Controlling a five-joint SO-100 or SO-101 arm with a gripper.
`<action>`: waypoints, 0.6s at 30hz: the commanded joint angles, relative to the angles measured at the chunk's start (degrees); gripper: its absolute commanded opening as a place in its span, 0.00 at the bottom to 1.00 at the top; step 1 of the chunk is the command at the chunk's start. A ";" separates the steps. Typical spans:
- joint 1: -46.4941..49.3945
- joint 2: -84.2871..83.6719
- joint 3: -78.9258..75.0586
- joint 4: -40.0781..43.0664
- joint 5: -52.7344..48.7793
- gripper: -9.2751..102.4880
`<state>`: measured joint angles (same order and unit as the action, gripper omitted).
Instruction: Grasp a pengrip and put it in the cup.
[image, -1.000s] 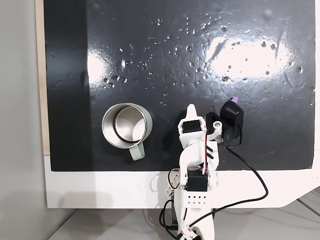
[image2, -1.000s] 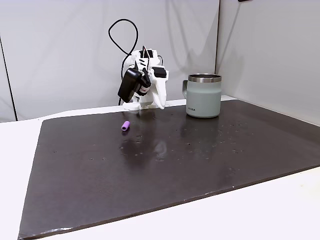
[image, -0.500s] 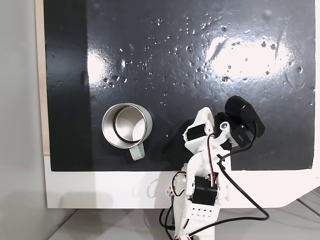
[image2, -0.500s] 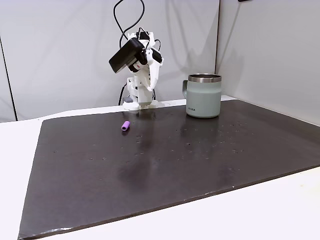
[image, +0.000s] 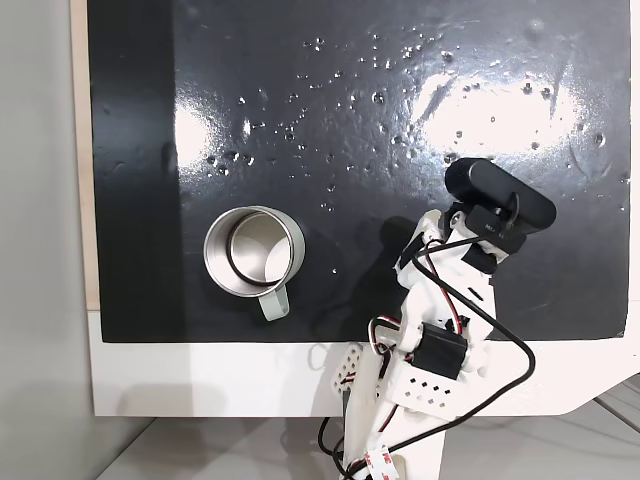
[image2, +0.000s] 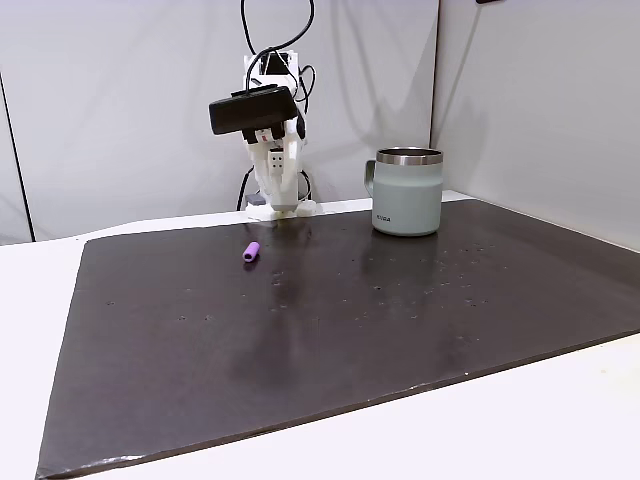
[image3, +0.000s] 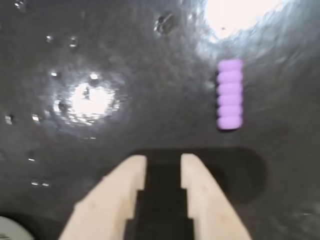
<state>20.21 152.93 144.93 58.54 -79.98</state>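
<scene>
In the wrist view the pincer (image3: 163, 159) comes in from the bottom edge, its two cream fingers (image3: 125, 185) standing slightly apart with a narrow dark gap between them and nothing in that gap. It hangs above the dark mat (image3: 150, 75) without touching it. The pengrip (image3: 230, 94), purple and ribbed, lies on the mat up and to the right of the fingertips, well clear of them, its long axis running up the picture.

The side-on fixed view shows the pengrip (image2: 251, 251) resting flat on the mat (image2: 330, 340) near the arm's base, with the raised arm (image2: 275, 165) leaning out over it and a black camera bar (image2: 250, 108) at its tip; the fingers themselves cannot be made out there.

In the top-down fixed view the camera bar (image: 500, 196) and the white arm (image: 440, 300) lie over the spot where the pengrip is, at the right of the mat.

The cup (image2: 407, 192) stands upright at the mat's far edge in the side-on view, its handle turned left towards the arm. From above, the cup (image: 253, 252) shows its shiny inside, with nothing visible in it, and sits well left of the arm. The white worktop (image2: 30, 300) borders the mat.
</scene>
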 joint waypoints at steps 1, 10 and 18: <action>4.39 -4.04 -6.68 0.97 -11.07 0.22; 10.28 -14.59 -8.35 -0.79 -29.09 0.30; 10.46 -28.04 -14.68 -2.02 -32.52 0.32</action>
<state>29.88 127.44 135.26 58.10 -110.92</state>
